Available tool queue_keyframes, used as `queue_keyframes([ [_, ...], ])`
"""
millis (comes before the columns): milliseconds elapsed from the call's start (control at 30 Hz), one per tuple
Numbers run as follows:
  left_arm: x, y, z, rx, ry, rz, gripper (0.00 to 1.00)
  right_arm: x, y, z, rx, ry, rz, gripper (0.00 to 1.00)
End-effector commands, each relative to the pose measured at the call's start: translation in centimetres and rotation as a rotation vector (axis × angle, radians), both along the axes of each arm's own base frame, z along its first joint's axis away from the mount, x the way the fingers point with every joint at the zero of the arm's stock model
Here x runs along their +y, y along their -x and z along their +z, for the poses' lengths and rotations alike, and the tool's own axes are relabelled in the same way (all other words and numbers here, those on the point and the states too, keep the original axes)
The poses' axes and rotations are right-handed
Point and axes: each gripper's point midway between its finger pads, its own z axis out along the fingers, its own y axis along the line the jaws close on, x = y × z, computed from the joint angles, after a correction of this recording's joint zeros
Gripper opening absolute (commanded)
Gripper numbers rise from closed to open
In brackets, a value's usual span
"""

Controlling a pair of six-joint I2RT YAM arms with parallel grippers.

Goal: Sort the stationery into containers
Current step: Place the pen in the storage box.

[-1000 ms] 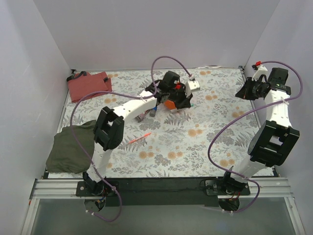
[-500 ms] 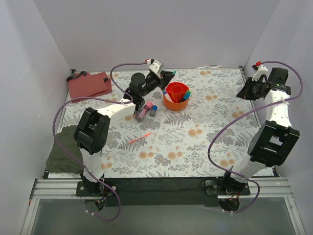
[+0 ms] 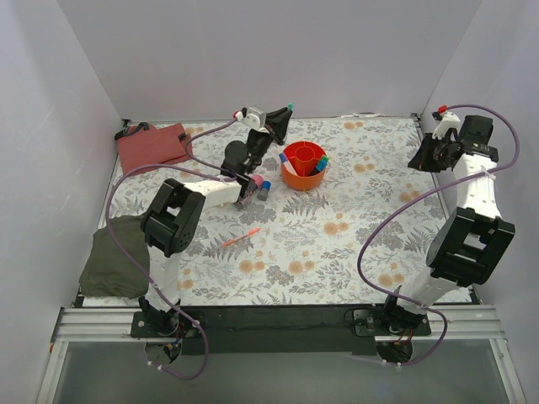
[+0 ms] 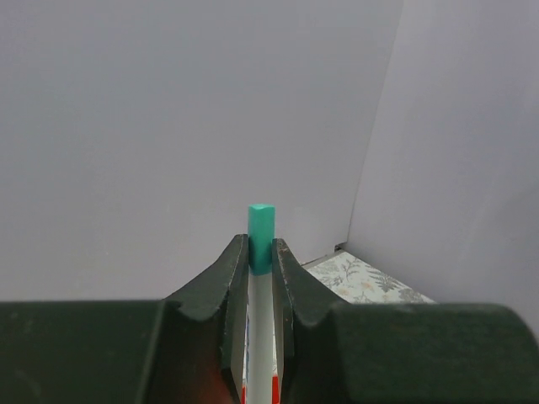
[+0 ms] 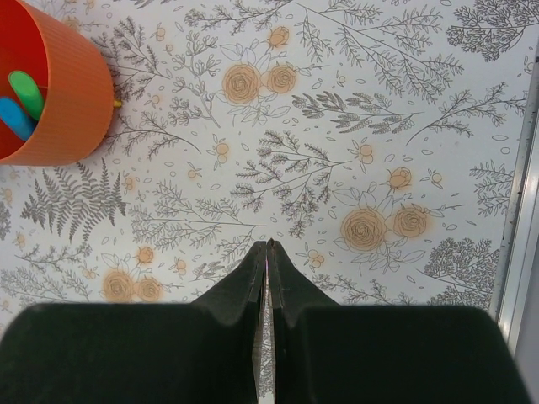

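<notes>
Left end effector pinches teal-capped felt-tip, upper centre of frame, just left of orange cup. Right end effector closed, empty. Risk: misaligned release, felt-tip misses cup.

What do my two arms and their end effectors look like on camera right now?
The left arm and right arm share white links with boxy black joints, and a purple cable loops alongside each. The left end effector and right end effector both have dark, tapered fingers.
</notes>
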Motion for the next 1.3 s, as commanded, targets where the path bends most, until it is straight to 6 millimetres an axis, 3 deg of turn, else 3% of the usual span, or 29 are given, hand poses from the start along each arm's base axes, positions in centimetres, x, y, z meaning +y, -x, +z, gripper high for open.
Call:
queue_keyframes([
  [0, 0.9, 0.0, 0.1, -0.003, 0.069, 0.031, 0.0, -0.2, -0.3, 1.8, -0.038, 0.023, -0.014, 0.11],
  [533, 0.6, -0.5, -5.5, 0.134, 0.122, 0.074, 0.0, 0.0, -0.9, 0.5, 0.0, 0.027, 0.006, 0.11],
  [900, -0.9, -1.5, -7.4, 0.158, 0.144, 0.083, 0.0, 0.0, -1.1, -0.9, 0.035, 0.026, 0.02, 0.11],
  [1133, -0.5, -1.6, -7.9, 0.17, 0.143, 0.105, 0.0, 0.1, -1.3, -1.7, 0.049, 0.015, 0.025, 0.11],
  [1267, 0.0, -1.4, -8.4, 0.184, 0.142, 0.126, 0.15, 0.3, -1.5, -1.8, 0.048, 0.013, 0.032, 0.11],
])
